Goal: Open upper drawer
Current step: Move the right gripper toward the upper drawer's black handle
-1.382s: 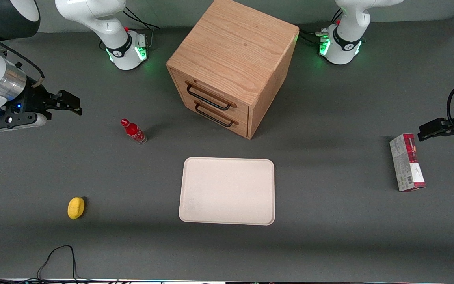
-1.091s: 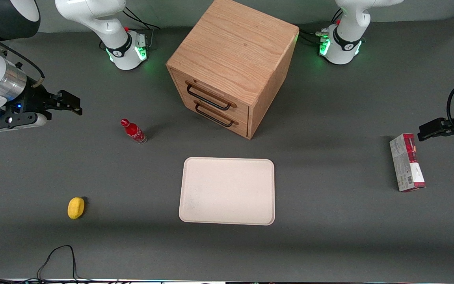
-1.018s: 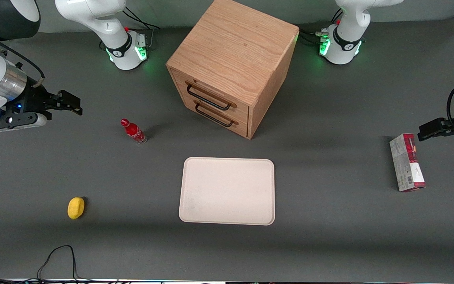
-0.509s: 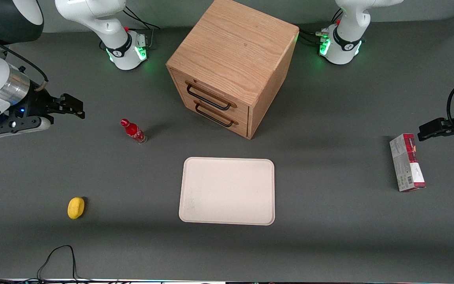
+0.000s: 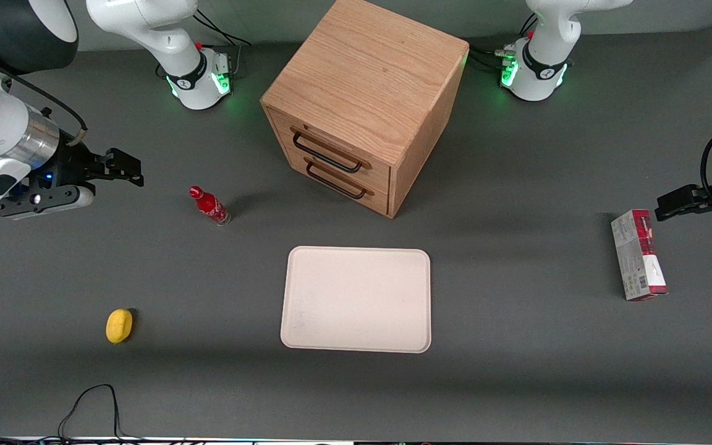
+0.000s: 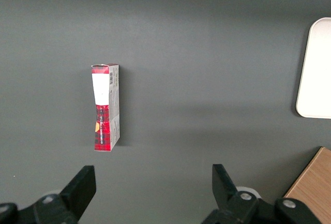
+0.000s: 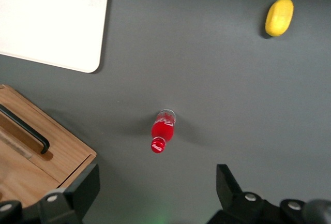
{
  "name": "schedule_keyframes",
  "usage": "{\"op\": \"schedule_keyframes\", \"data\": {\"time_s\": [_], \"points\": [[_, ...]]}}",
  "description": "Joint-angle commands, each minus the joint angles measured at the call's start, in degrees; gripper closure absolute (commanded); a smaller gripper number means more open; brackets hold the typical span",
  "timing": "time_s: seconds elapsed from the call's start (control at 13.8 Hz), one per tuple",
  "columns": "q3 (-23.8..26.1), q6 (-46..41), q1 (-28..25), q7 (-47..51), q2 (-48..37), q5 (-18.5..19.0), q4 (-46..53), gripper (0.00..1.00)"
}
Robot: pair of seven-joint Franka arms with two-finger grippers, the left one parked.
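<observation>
The oak cabinet (image 5: 368, 80) stands at the back middle of the table. Its upper drawer (image 5: 347, 150) is shut, with a long black bar handle (image 5: 325, 158); the identical lower drawer (image 5: 343, 182) sits under it. My right gripper (image 5: 130, 168) hovers above the table toward the working arm's end, apart from the cabinet, with its fingers open and empty. In the right wrist view the gripper (image 7: 155, 193) spreads wide over bare table, and a corner of the cabinet (image 7: 67, 154) with one black handle (image 7: 26, 127) shows; I cannot tell which drawer's.
A red bottle (image 5: 209, 206) (image 7: 162, 130) stands between the gripper and the cabinet. A cream tray (image 5: 356, 300) (image 7: 51, 17) lies nearer the camera than the cabinet. A yellow lemon (image 5: 118, 326) (image 7: 279, 16) lies near the front. A red box (image 5: 637, 254) (image 6: 105, 107) lies toward the parked arm's end.
My right gripper has moved a little toward the bottle and the cabinet, and slightly nearer the camera. The drawers, bottle, tray and lemon have not moved.
</observation>
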State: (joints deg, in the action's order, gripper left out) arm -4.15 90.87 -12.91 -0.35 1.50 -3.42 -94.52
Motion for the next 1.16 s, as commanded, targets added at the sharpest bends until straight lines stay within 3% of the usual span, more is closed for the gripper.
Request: {"op": "schedule_keyframes", "data": {"time_s": [0.0,0.44,0.8,1.09], "points": [[-0.42,-1.14,-3.33,-0.79,2.79,-1.06,2.59,0.00],[-0.07,-0.52,-13.80,-1.67,14.57,-1.14,12.17,0.00],[1.16,-0.60,-19.08,-11.60,18.36,-1.23,14.01,0.00],[4.32,-0.78,-19.17,-22.30,20.46,-6.14,14.19,0.00]]}}
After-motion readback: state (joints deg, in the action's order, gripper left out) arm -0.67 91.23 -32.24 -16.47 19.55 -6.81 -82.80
